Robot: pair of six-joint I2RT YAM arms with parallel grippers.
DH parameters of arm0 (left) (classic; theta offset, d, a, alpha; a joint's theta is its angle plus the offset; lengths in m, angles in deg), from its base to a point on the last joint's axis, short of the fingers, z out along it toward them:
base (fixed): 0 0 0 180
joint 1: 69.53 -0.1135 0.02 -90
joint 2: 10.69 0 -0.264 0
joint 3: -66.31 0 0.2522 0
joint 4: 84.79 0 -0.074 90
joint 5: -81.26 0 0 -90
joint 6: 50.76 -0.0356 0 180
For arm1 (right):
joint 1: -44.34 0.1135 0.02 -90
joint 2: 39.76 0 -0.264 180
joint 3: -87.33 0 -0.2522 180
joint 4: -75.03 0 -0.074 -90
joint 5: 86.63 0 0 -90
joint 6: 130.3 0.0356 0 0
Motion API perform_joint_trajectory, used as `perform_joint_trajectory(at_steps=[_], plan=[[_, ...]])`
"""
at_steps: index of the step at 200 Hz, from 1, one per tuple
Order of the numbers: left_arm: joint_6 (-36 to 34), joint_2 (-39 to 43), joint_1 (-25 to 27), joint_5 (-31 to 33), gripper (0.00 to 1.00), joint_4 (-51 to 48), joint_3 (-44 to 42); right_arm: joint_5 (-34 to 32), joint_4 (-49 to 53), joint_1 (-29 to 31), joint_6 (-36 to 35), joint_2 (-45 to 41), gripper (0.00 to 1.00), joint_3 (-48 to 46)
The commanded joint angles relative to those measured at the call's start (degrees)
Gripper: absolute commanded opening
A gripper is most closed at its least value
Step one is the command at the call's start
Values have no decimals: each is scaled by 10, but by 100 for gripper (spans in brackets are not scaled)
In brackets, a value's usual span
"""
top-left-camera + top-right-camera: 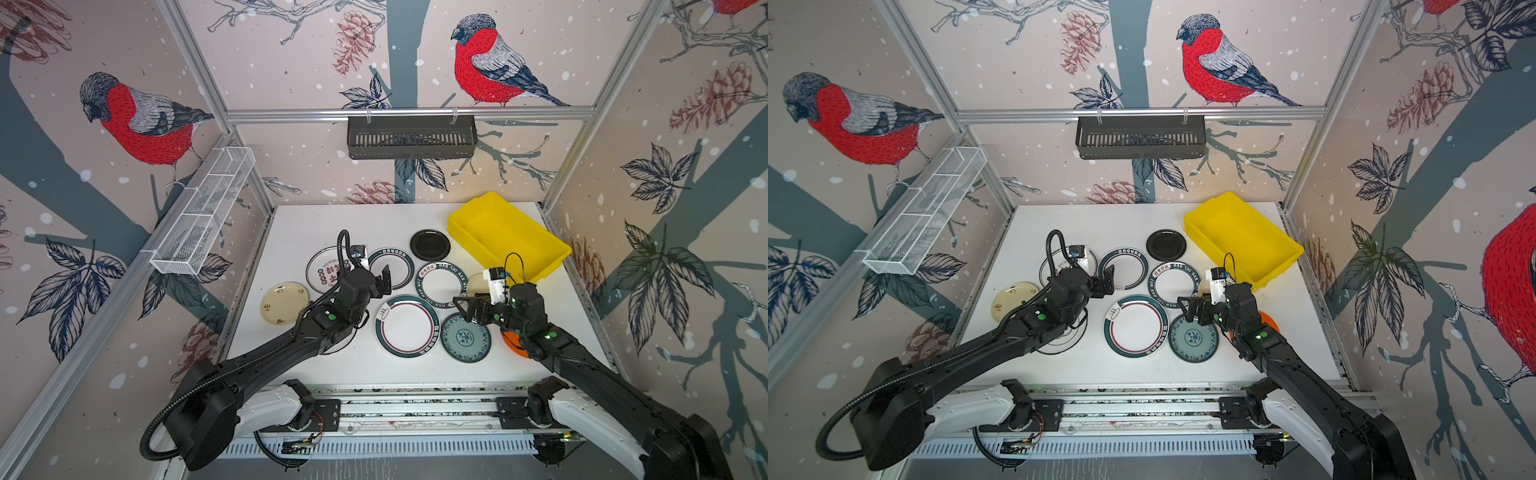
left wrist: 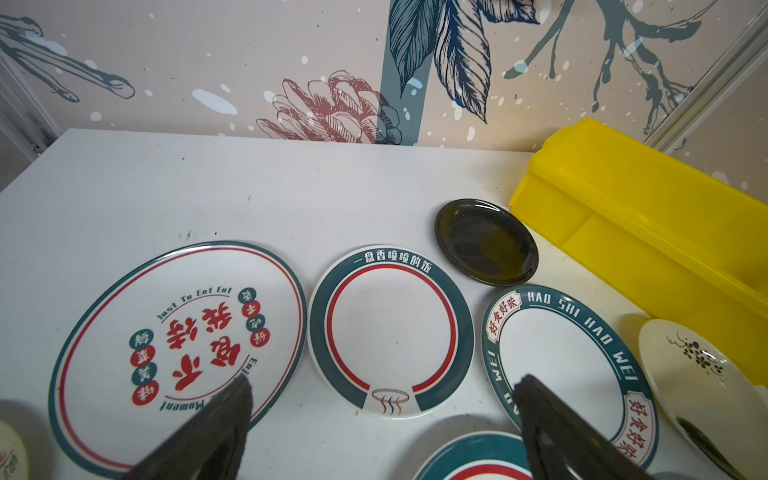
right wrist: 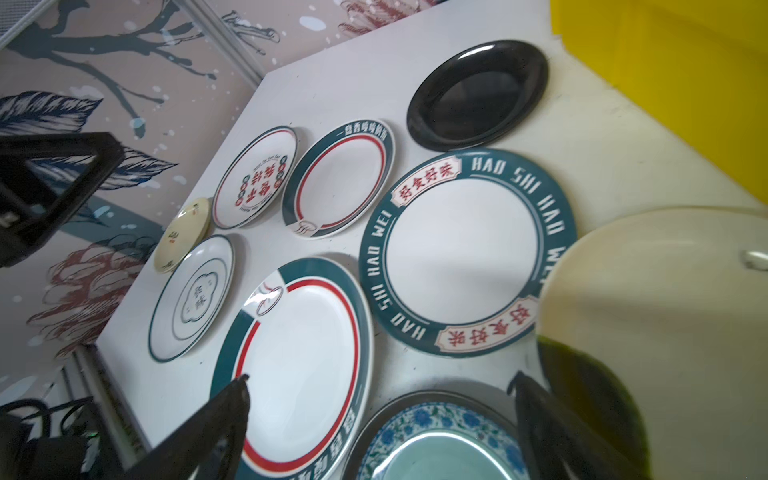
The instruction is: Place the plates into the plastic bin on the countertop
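White countertop (image 1: 332, 224) carries the plates (image 1: 407, 326), all lying flat outside the yellow plastic bin (image 1: 478, 245) (black plate (image 1: 430, 244) just beside its long wall). I see the left gripper (image 2: 384, 382) spread wide, gripping nothing, well apart from the bin; right gripper (image 3: 380, 377) also wide and unloaded, hovering near the bin's near corner.
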Motion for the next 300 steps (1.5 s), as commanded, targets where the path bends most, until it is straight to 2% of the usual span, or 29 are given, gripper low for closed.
perform_joint_trajectory(at_steps=[1, 24, 50, 91, 114, 163, 189, 234, 300], plan=[[22, 6, 1, 6, 98, -1, -10, 36, -18, 21, 21, 10, 95, -3], [23, 1, 1, 11, 98, 2, -11, 44, 9, 53, 23, 33, 90, 3], [18, -7, 1, 22, 98, -7, -6, 47, 41, 89, 17, 64, 90, 16], [17, -6, 1, 23, 98, -3, -9, 36, 40, 125, 15, 114, 86, 30], [18, -9, 1, 23, 98, 1, -13, 33, 32, 130, 15, 147, 77, 42], [19, -13, 1, 29, 98, -4, -21, 27, -5, 135, 42, 192, 67, 53], [19, -12, 1, 32, 98, -2, -27, 19, -32, 135, 58, 187, 67, 48], [11, -12, 1, 44, 98, -4, -30, -6, -19, 134, 56, 207, 66, 57], [12, -10, 1, 50, 98, -5, -36, 17, -40, 134, 47, 260, 63, 74]])
